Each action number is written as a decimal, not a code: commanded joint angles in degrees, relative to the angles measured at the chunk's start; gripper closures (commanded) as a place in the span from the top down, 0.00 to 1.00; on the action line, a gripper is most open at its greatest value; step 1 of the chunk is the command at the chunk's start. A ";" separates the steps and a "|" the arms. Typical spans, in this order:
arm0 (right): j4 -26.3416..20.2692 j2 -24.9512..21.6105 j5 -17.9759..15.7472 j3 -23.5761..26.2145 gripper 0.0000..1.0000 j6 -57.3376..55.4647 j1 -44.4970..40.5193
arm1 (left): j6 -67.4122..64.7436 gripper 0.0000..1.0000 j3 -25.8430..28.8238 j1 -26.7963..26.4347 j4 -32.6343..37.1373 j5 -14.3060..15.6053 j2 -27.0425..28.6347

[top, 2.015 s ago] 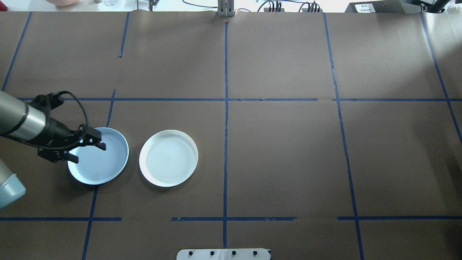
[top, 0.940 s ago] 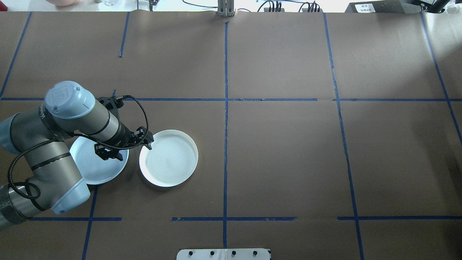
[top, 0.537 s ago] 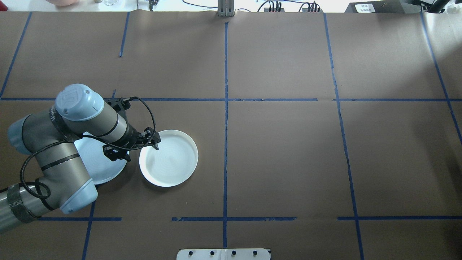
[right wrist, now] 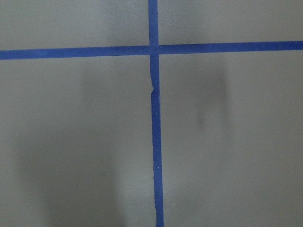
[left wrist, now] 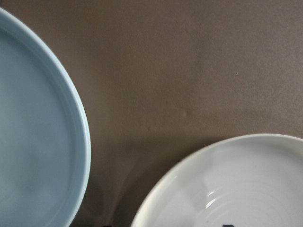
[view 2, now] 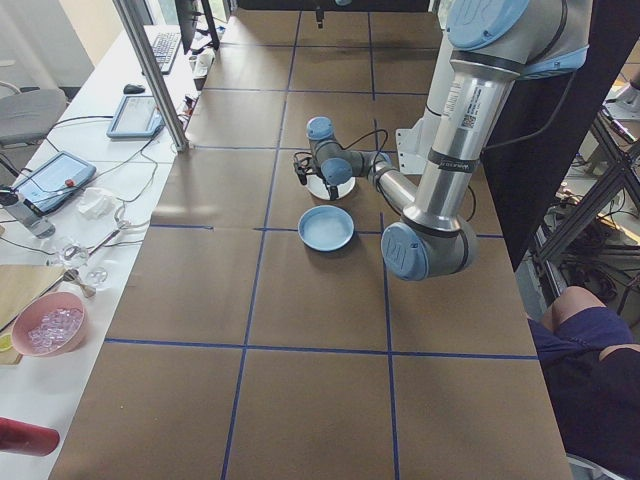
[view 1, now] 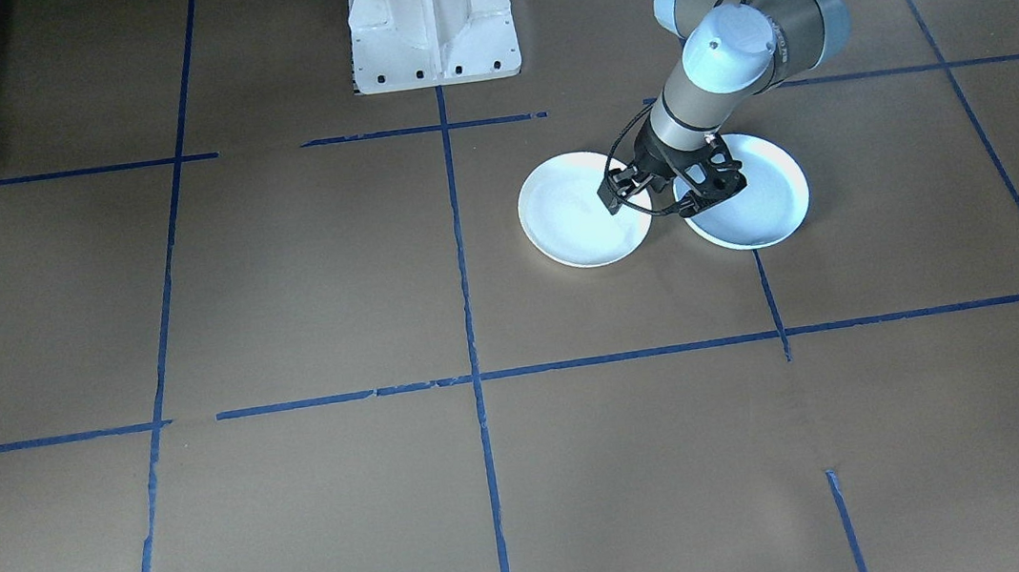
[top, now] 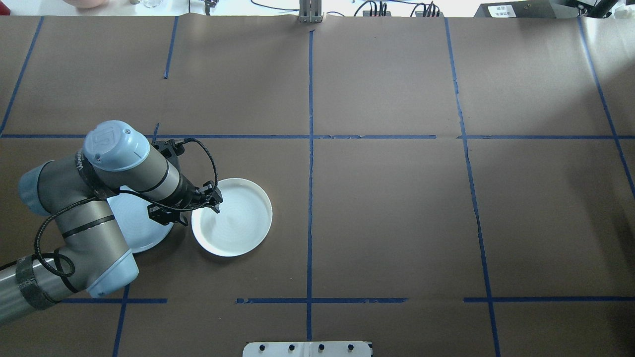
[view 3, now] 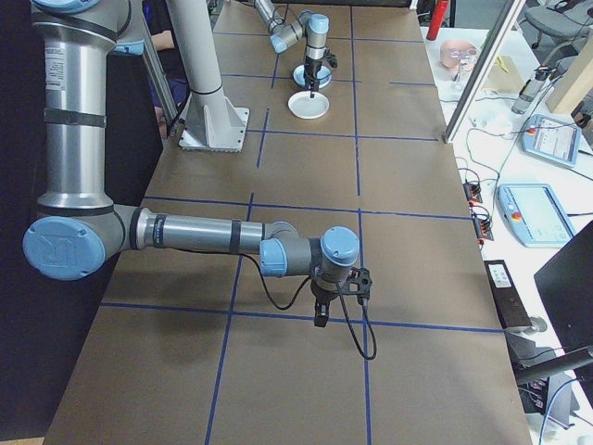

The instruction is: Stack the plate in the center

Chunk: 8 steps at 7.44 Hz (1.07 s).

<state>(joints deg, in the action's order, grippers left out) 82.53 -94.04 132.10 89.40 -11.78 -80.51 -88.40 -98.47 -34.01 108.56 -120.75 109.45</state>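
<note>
Two round plates lie side by side on the brown table. Nearer the table's middle is the white plate, which is the center one. Beside it, the pale blue plate is partly hidden under my left arm. My left gripper is open and straddles the white plate's rim on the side facing the blue plate, one finger inside and one outside. The left wrist view shows both rims, blue and white. My right gripper hangs low over the tape lines; I cannot tell whether it is open or shut.
Blue tape lines divide the table into squares. The robot's white base stands at the near edge. A side bench holds tablets and a pink bowl. A person's leg shows by the left end.
My left arm has swung right, from over the blue plate to the white plate's rim. The gripper has stayed open and both plates lie where they were.
</note>
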 commanded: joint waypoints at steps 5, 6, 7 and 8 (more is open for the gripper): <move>0.00 0.00 0.00 -0.02 1.00 0.00 0.00 | 0.25 0.50 1.00 0.78 0.07 -0.27 -0.28; 0.00 0.00 0.00 -0.02 1.00 0.00 0.00 | 0.25 0.28 0.65 0.78 -0.02 -0.27 -0.37; 0.00 0.00 0.00 -0.02 1.00 0.00 0.00 | 0.33 0.04 0.21 0.70 -0.02 -0.36 -0.46; 0.00 0.00 0.00 -0.02 1.00 0.00 0.00 | 0.42 0.00 -0.40 0.35 -0.10 -0.36 -0.55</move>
<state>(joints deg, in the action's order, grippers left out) 82.53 -94.04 132.10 89.39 -11.78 -80.51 -88.07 -98.22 -33.37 108.53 -121.08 109.00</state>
